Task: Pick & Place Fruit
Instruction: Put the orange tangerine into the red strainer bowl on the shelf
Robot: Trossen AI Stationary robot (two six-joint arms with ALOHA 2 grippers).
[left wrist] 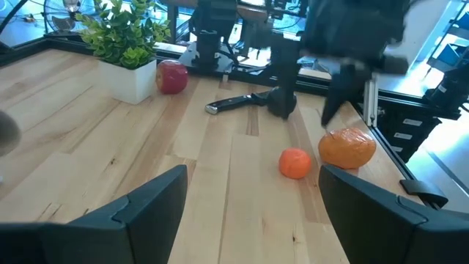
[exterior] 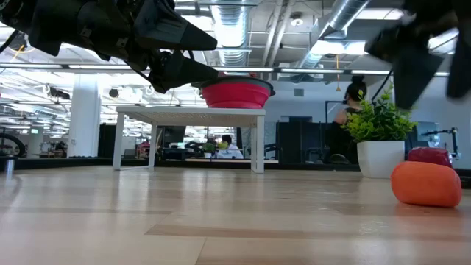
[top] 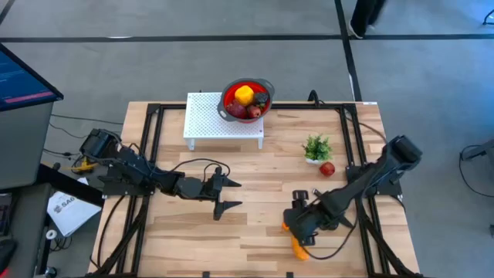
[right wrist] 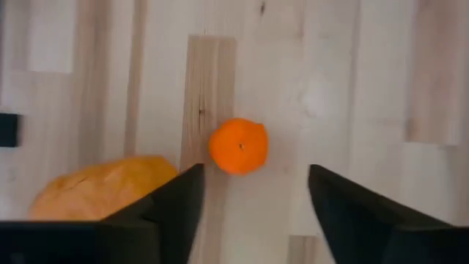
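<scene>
**Right arm hangs over a small orange near the table's front**

The wooden table (top: 255, 170) carries a white perforated stand (top: 220, 120) at its twelve o'clock edge, raised so the red bowl (top: 247, 99) on it sits clear of the surface; several fruit already lie inside. The left gripper (top: 224, 194) waits at about eight o'clock, fingers spread and holding nothing. The right gripper (right wrist: 253, 202) hovers at five o'clock, fingers apart and empty, straddling the small orange (right wrist: 239, 145) below, apparently lining up a grab. Just beside it lies a larger yellow-orange fruit (left wrist: 347, 147), oblong, its long axis running roughly nine to three in the left wrist view. A potted plant (top: 317, 148) and a red apple (top: 327, 169) stand at two o'clock. The orange is round, with no clear heading.
</scene>
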